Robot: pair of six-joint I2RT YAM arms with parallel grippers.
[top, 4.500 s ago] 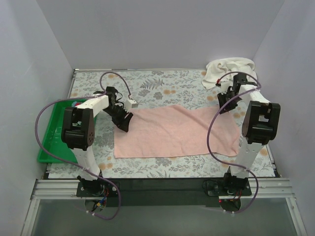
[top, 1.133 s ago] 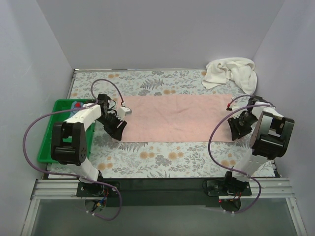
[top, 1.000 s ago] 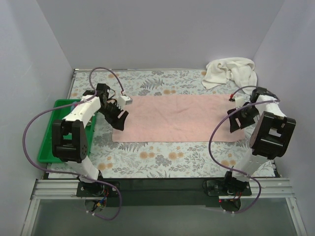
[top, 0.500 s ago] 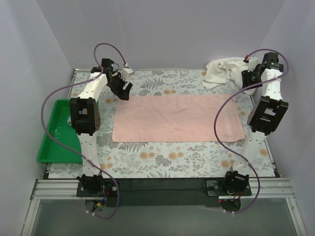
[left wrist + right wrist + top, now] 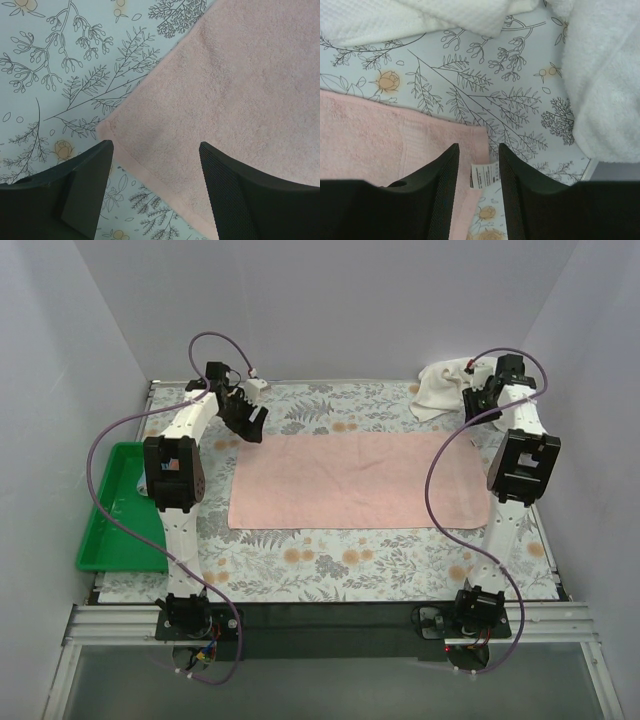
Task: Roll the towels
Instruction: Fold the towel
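The pink towel point(image 5: 360, 480) lies flat and spread out in the middle of the desk point(image 5: 330, 560), with its long side running from left to right. The cream-white towel point(image 5: 445, 388) is a crumpled heap in the far right corner of the desk, near the pink one but apart from it.

The left hand point(image 5: 155, 147) hangs over the far left corner of the pink towel. It is wide open and has nothing in it, and the corner shows between its two fingers. The right hand point(image 5: 478, 150) hangs over the far right corner, where a small white label point(image 5: 485, 176) is sewn. Its fingers stand apart, though much closer than those of the left hand, and they hold nothing. Whether they touch the cloth cannot be told.

The step seems to be taking the two far corners, so that the far edge can be turned toward the robot. To do this well, each hand should come straight down, with one finger on the cloth and the other on the desk just outside the hem, and then pinch only this one layer. The right hand should keep clear of the cream-white towel just beside it. Both corners should rise together and only a little. If one side leads, the roll will probably come out crooked. The terry is soft and will likely sag between the hands.
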